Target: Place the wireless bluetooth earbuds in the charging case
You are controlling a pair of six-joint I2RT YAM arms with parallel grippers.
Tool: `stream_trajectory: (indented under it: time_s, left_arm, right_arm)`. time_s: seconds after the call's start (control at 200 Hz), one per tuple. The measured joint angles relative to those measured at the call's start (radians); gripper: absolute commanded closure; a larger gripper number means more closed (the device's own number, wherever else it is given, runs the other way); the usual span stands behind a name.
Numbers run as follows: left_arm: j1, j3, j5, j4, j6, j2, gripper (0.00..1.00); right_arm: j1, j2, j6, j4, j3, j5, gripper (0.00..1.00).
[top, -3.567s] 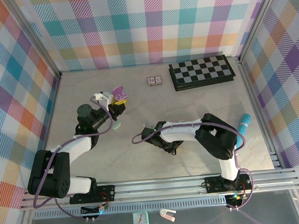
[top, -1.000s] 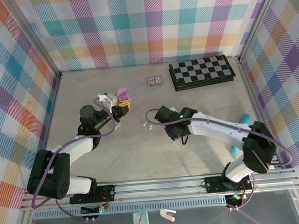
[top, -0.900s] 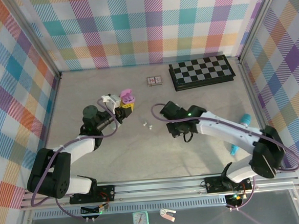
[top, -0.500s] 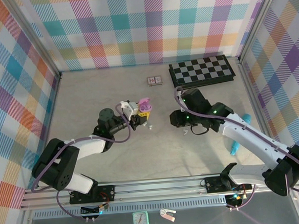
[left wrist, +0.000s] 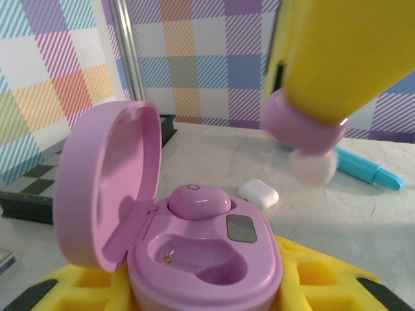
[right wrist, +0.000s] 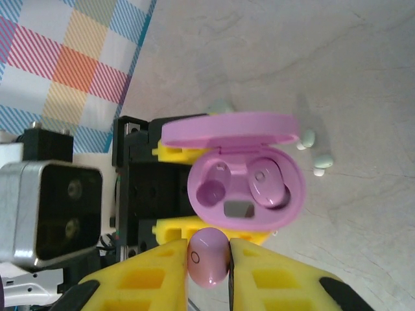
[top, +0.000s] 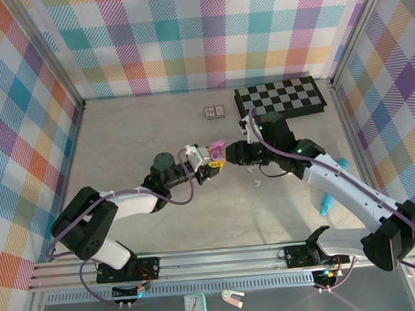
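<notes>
Both arms have met over the middle of the worktop; a second ago your left gripper (top: 213,161) held the charging case (right wrist: 246,189) nearer the left edge. One purple earbud (right wrist: 207,257) is pinched between the yellow fingers of your right gripper (top: 229,154). It sits just off the case's front rim, opposite the hinge, and is not yet in the case. A second purple earbud (right wrist: 269,183) sits in one socket, and the other socket (right wrist: 211,192) is bare. The lid (right wrist: 230,126) stands open. Your left gripper clamps the case between its own yellow fingers (right wrist: 170,231). Two pale earbuds (right wrist: 322,162) lie on the worktop near the lid's end. A small white case (left wrist: 258,193) and a teal stick (left wrist: 363,170) lie farther off. You have the chessboard (top: 280,100) at the far edge toward the right corner, with a small card box (top: 214,112) to its left.
</notes>
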Motion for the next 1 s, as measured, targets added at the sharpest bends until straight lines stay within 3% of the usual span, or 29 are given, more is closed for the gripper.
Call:
stream_trajectory:
  time_s: [0.38, 1.0]
  left_arm:
    - [-0.036, 0.035, -0.027, -0.061, 0.061, 0.002, 0.73]
    - [-0.039, 0.040, -0.031, -0.077, 0.075, 0.003, 0.73]
  right_arm:
    - [-0.006, 0.046, 0.014, 0.048, 0.000, -0.040, 0.79]
    - [-0.011, 0.071, 0.013, 0.062, 0.000, -0.005, 0.79]
